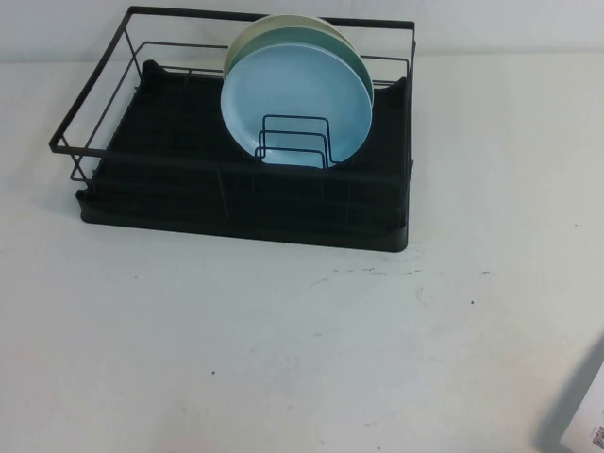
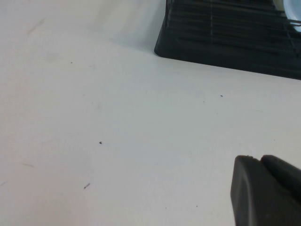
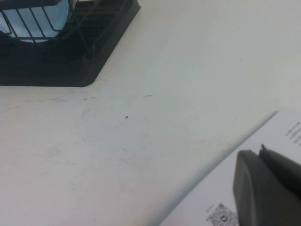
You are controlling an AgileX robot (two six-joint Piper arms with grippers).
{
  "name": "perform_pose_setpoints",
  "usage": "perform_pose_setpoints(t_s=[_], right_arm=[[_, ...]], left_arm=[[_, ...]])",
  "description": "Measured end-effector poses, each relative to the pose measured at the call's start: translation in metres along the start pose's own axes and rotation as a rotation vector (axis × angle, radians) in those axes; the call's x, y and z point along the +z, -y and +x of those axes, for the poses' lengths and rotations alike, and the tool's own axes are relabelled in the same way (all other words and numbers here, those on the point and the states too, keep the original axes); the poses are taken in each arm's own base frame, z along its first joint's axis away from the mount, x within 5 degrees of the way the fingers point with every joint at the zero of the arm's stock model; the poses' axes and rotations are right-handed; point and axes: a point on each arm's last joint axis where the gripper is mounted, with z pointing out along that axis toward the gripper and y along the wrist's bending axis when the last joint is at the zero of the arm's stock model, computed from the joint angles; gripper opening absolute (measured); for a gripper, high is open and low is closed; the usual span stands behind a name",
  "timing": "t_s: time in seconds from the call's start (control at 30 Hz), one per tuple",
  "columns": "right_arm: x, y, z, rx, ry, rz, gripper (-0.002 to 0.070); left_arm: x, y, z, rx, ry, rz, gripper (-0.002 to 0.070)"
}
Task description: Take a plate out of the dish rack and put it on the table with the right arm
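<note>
The sky-blue plate (image 1: 294, 99) stands upright in the black dish rack (image 1: 236, 203) at the back of the white table (image 1: 283, 349), held by wire dividers (image 1: 294, 142). A mint-green plate (image 1: 357, 58) and a cream plate (image 1: 283, 23) stand behind it. The blue plate also shows in the right wrist view (image 3: 40, 21). My right gripper (image 3: 260, 153) is shut and empty, low over the table's near right, far from the rack. My left gripper (image 2: 256, 159) is shut and empty over the near left of the table. Neither arm shows in the high view.
A white paper sheet with a printed code (image 3: 221, 214) lies under the right gripper, at the table's near right corner (image 1: 587, 425). The rack's corner shows in the left wrist view (image 2: 225, 37). Bare table lies in front of the rack.
</note>
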Motion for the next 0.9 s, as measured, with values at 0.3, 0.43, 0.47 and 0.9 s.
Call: perform_pose_setpoints(t_s=[0.3,0.43,0.47,0.9], right_arm=[[0.0,-0.005,-0.005,0.199,0.05,-0.064,-0.002],[-0.001,-0.007,-0.011,0.344,0.106,-0.097,-0.002],[-0.001,-0.007,-0.011,0.358,0.11,-0.1,-0.002],[-0.002,-0.01,-0.017,0.576,0.149,-0.157,-0.002]], left_arm=[[0.0,0.0,0.0,0.0,0.0,0.0,-0.0004],[0.0,0.0,0.0,0.0,0.0,0.0,-0.0004],[0.0,0.0,0.0,0.0,0.0,0.0,-0.0004],[0.0,0.0,0.0,0.0,0.0,0.0,-0.0004]])
